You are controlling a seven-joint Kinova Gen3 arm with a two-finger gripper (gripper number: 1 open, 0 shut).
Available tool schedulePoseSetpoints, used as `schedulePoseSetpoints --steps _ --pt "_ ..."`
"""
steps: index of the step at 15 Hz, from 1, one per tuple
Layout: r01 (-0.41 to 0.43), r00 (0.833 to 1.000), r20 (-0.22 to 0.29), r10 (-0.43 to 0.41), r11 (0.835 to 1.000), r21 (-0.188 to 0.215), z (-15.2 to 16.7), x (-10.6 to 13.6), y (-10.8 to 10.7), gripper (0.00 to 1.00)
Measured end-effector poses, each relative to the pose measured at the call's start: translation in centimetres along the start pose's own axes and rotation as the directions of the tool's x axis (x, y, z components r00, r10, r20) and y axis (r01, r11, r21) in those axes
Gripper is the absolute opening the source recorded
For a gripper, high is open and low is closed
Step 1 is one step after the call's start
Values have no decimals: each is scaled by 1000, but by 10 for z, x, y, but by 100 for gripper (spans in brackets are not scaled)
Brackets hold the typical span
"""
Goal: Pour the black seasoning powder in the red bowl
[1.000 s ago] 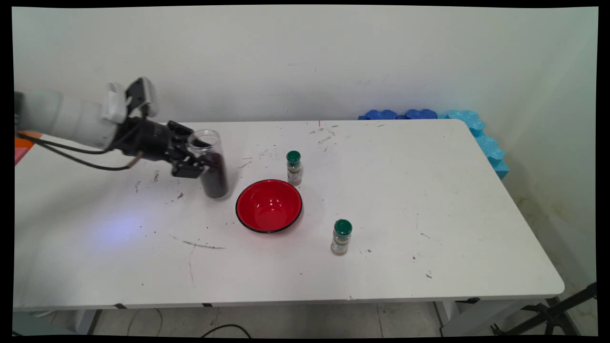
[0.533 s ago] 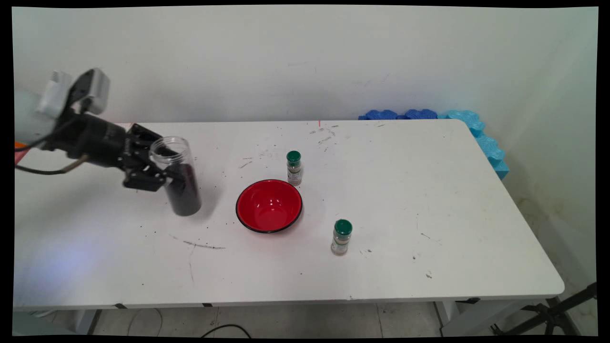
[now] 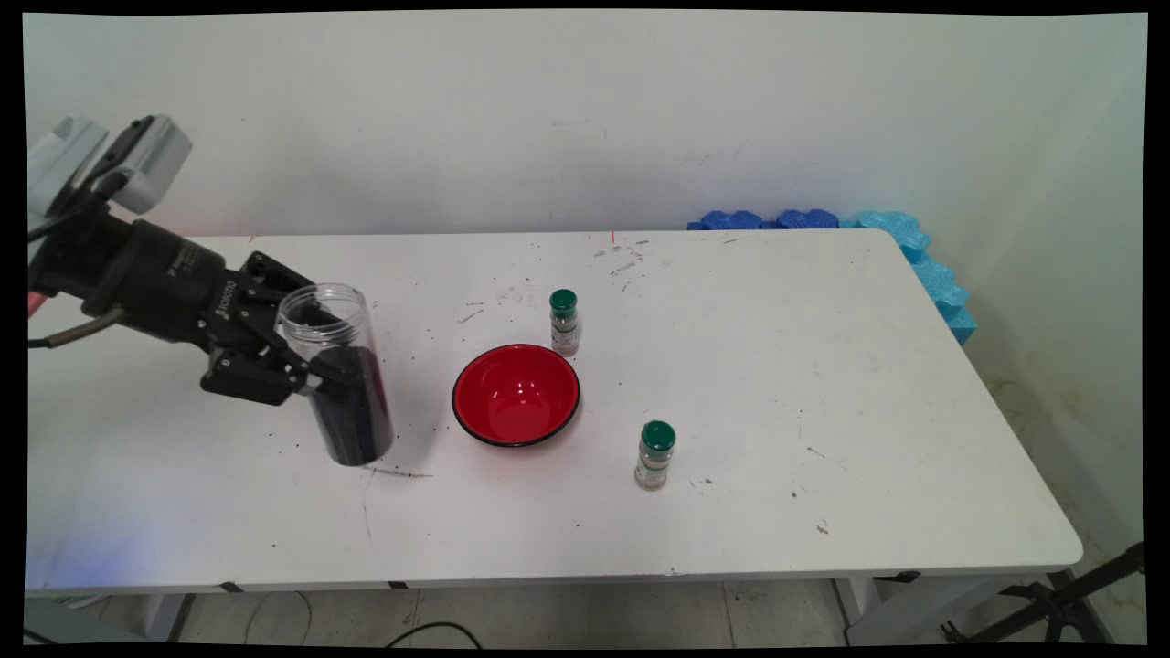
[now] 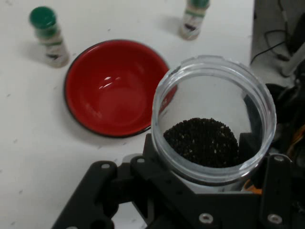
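Note:
My gripper (image 3: 315, 352) is shut on a clear open jar (image 3: 338, 375) about half full of dark grains, held nearly upright with its base well clear of the table at the left. In the hand view the jar (image 4: 212, 119) fills the right side, its open mouth toward the camera and the dark grains (image 4: 201, 142) showing inside. A red bowl (image 3: 515, 395) with a black rim stands empty to the jar's right; the red bowl (image 4: 113, 87) sits beyond the jar in the hand view.
Two small green-capped spice bottles stand near the bowl: one (image 3: 564, 322) behind it, one (image 3: 654, 454) to its front right. Both bottles (image 4: 49, 36) (image 4: 193, 18) show in the hand view. Blue foam pieces (image 3: 823, 222) line the table's far right edge.
The gripper has carried the jar leftward and toward the table's near side, away from the bowl. Bowl and spice bottles have not moved.

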State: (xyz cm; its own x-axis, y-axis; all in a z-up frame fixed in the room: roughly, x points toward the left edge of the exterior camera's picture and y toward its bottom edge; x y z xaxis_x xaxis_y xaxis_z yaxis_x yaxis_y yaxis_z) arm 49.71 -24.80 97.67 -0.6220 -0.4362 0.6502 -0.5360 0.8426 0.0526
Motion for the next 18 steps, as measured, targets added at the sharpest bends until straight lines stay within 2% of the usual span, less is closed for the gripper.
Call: schedulePoseSetpoints --steps 5,8,12,18 --pt "13 1000 1 -13 999 -53 14 32 15 0" --pt "18 1000 8 -18 998 -67 25 46 15 0" --pt "22 1000 20 -20 997 -81 39 58 13 0" --pt "48 998 45 -44 995 -92 53 63 10 0"
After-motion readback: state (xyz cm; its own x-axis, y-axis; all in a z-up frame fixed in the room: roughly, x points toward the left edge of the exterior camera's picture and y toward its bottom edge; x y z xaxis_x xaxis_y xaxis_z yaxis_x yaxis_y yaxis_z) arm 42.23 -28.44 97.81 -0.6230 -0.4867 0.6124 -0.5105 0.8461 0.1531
